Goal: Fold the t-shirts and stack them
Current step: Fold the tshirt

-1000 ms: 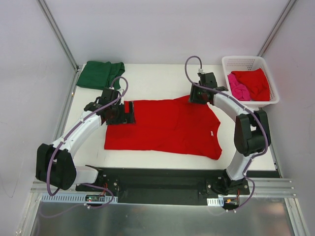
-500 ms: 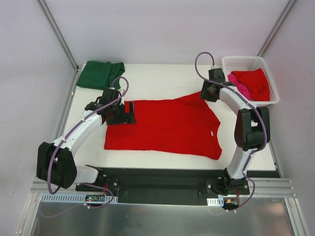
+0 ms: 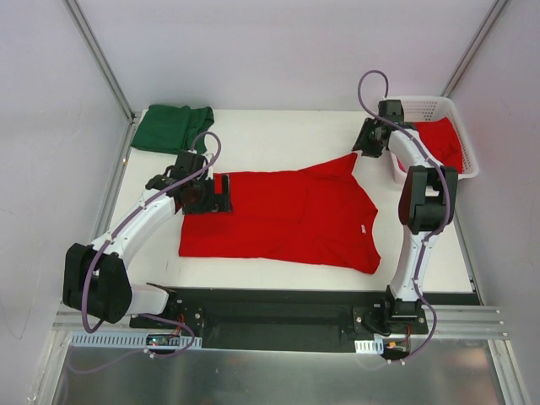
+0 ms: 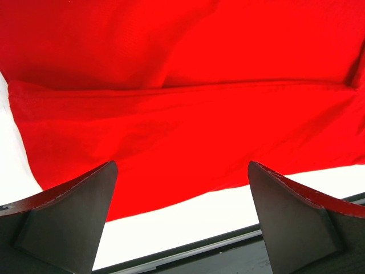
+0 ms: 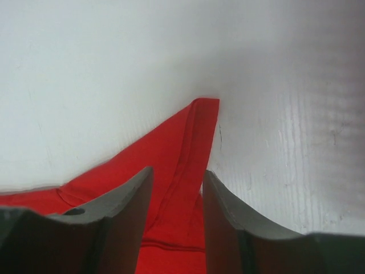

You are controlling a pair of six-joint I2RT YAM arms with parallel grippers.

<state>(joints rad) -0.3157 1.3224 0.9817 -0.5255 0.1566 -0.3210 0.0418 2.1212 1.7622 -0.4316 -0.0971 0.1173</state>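
A bright red t-shirt [image 3: 287, 219] lies spread flat mid-table and fills the left wrist view [image 4: 182, 85]. My left gripper [image 3: 224, 193] hovers over its left edge, wide open [image 4: 181, 171], holding nothing. One sleeve [image 3: 344, 163] is drawn out to a point toward the far right. My right gripper [image 3: 364, 148] is just beyond it. Its jaws stand partly apart [image 5: 178, 171], and the sleeve [image 5: 188, 137] lies flat on the table between them, not pinched. A dark green t-shirt [image 3: 171, 126] lies folded at the far left corner. Another red t-shirt [image 3: 440, 139] sits in the basket.
The white lattice basket [image 3: 422, 105] stands at the far right corner, close behind my right wrist. White tabletop [image 3: 278, 135] shows between the green shirt and the basket. A black rail [image 3: 278, 308] runs along the near edge by the arm bases.
My right gripper moved toward the far right, close to the basket, and the sleeve's point came into view. The left arm stayed put.
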